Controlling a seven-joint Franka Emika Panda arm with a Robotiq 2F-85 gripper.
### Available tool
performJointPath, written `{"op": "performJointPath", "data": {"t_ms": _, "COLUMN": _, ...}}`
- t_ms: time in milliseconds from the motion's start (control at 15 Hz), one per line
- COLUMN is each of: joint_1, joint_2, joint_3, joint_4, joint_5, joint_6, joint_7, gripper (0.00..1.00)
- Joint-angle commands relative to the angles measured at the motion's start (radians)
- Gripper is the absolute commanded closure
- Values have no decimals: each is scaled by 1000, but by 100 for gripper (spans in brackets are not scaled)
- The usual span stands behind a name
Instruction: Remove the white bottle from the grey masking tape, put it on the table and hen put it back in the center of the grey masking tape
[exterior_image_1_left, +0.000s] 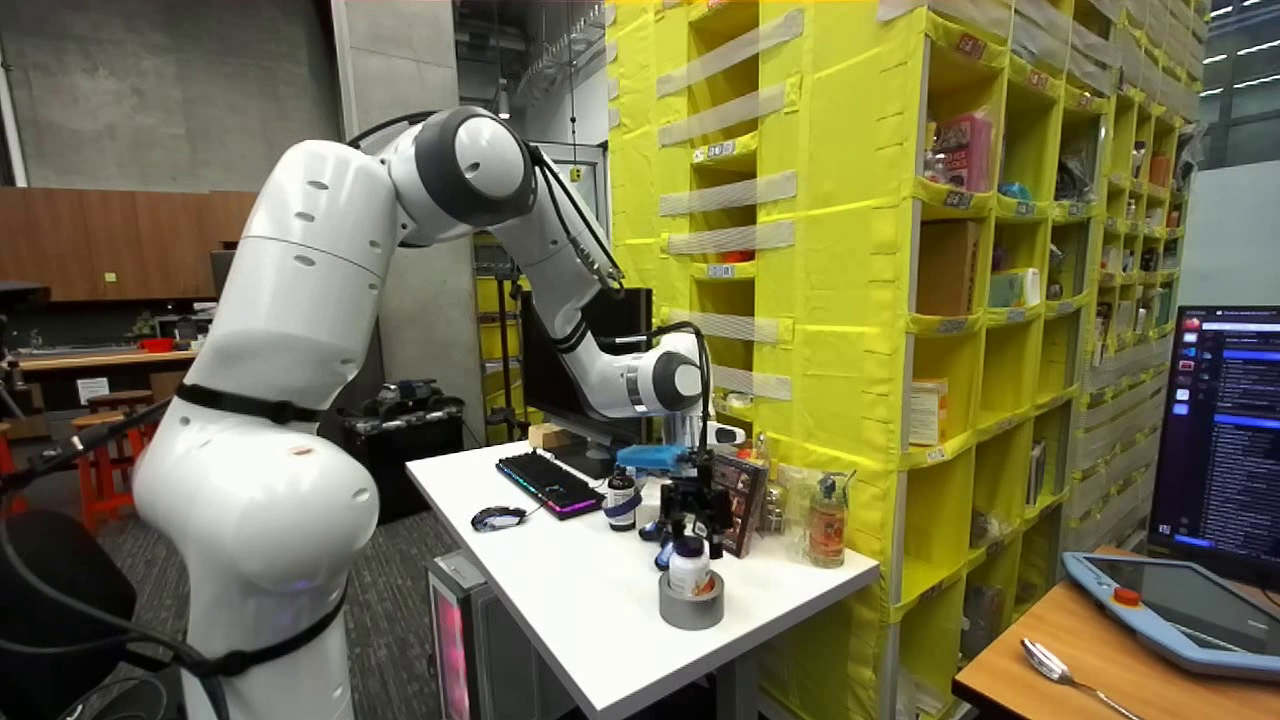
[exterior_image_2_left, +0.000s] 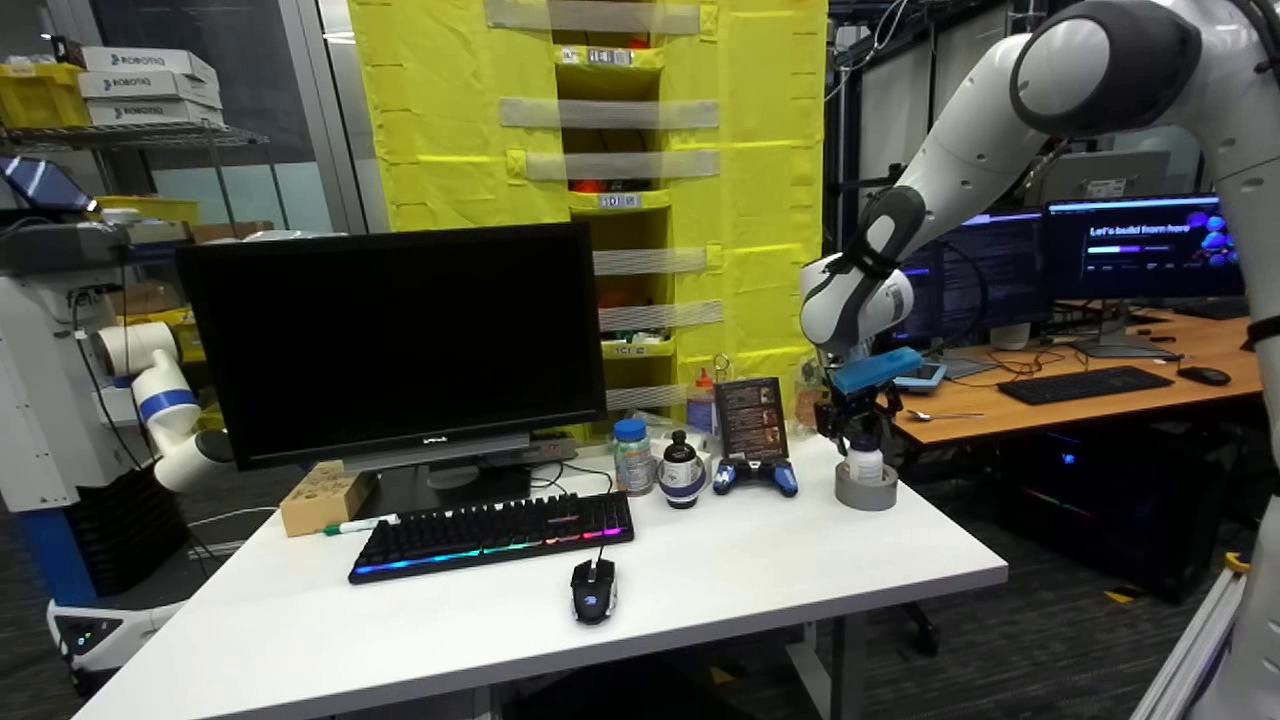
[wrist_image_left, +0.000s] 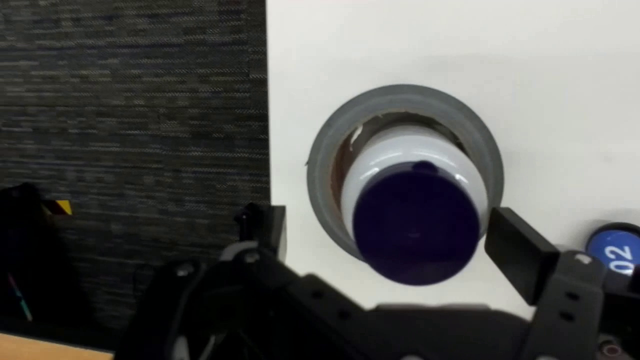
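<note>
Table (exterior_image_2_left: 740, 560), white-topped, bears monitor (exterior_image_2_left: 400, 350) at rear & kbd. (exterior_image_2_left: 495, 540) in front of it. Gripper (wrist_image_left: 387, 220), pointing down nr. the table's edge, is over the tape (exterior_image_1_left: 690, 610), jaws spread wide apart. Tape lies flat; white btl. (exterior_image_1_left: 686, 572) stands in its hole, betw. the jaws in wrist view.

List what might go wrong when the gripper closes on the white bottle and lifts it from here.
In the wrist view, the white bottle looks off-centre in the open gripper, so closing might shove or tip it.
The bottle fills most of the hole in the grey masking tape, so lifting could drag the tape along.
The tape sits close to an edge of the table, so a hard nudge might send both toward the floor.
</note>
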Motion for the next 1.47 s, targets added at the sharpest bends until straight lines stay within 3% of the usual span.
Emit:
{"op": "performJointPath", "data": {"t_ms": 0, "joint_1": 15, "joint_2": -8, "joint_3": -30, "joint_4": 10, "joint_5": -37, "joint_6": -48, "joint_7": 55, "gripper": 0}}
{"op": "performJointPath", "data": {"t_ms": 133, "joint_1": 12, "joint_2": -11, "joint_3": -29, "joint_4": 10, "joint_5": -33, "joint_6": -60, "joint_7": 53, "gripper": 15}}
{"op": "performJointPath", "data": {"t_ms": 200, "joint_1": 11, "joint_2": -13, "joint_3": -25, "joint_4": 10, "joint_5": -27, "joint_6": -63, "joint_7": 45, "gripper": 32}}
{"op": "performJointPath", "data": {"t_ms": 467, "joint_1": 14, "joint_2": -16, "joint_3": -14, "joint_4": 22, "joint_5": -19, "joint_6": -66, "joint_7": 35, "gripper": 64}}
{"op": "performJointPath", "data": {"t_ms": 800, "joint_1": 17, "joint_2": -18, "joint_3": -10, "joint_4": 30, "joint_5": -16, "joint_6": -71, "joint_7": 28, "gripper": 72}}
{"op": "performJointPath", "data": {"t_ms": 1400, "joint_1": 20, "joint_2": -147, "joint_3": -9, "joint_4": -51, "joint_5": -32, "joint_6": -6, "joint_7": 32, "gripper": 72}}
